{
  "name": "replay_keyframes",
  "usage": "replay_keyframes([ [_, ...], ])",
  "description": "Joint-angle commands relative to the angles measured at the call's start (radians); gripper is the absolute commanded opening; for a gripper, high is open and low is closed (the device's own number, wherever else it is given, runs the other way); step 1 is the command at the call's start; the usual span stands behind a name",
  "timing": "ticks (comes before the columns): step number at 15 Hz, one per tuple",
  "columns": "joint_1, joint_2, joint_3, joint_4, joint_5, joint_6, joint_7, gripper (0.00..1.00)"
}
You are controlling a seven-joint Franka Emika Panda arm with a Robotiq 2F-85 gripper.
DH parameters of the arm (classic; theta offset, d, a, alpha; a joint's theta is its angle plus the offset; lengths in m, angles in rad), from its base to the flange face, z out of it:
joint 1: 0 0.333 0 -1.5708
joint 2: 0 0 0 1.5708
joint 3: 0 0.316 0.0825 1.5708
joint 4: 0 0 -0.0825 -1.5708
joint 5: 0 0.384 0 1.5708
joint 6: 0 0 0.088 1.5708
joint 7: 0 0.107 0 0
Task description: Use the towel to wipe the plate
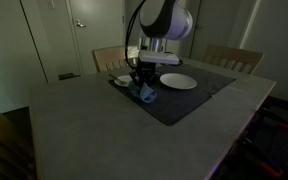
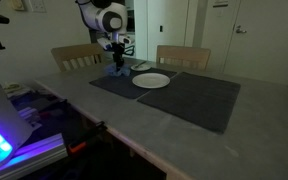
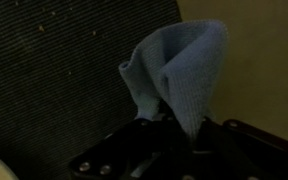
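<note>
A blue towel (image 3: 179, 70) hangs bunched from my gripper (image 3: 174, 135), which is shut on it. In both exterior views the towel (image 1: 146, 94) (image 2: 116, 70) is just above the left end of a dark placemat (image 1: 189, 100) (image 2: 184, 95). A white plate (image 1: 178, 81) (image 2: 151, 81) lies on the placemat, to the right of the gripper (image 1: 144, 78) (image 2: 118, 58) and apart from the towel. The wrist view shows the dark mat under the towel and bare table at the right; a pale edge at the bottom left may be the plate.
A small white object (image 1: 121, 80) lies on the mat beside the gripper. Two wooden chairs (image 1: 234, 58) (image 1: 108, 57) stand behind the grey table (image 1: 94, 130). A rack with lit electronics (image 2: 9, 135) stands at the table's near side. Doors are behind.
</note>
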Motion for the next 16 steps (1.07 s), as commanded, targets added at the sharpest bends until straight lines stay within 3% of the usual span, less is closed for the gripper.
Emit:
replay_keyframes([
  [1, -0.003, 0.040, -0.001, 0.038, -0.002, 0.000, -0.024, 0.03],
  [2, -0.002, 0.041, -0.002, 0.039, -0.005, 0.000, -0.025, 0.11],
  [3, -0.001, 0.037, -0.005, 0.041, -0.008, -0.008, -0.023, 0.36],
  [4, 0.000, 0.031, -0.007, 0.040, -0.009, -0.013, -0.021, 0.37],
  [6, -0.004, 0.009, -0.007, 0.033, -0.007, -0.025, -0.020, 0.48],
  [13, 0.000, -0.091, -0.028, -0.007, -0.013, -0.063, 0.012, 0.98],
  [16, -0.017, -0.101, -0.019, 0.009, -0.003, -0.107, -0.013, 1.00],
])
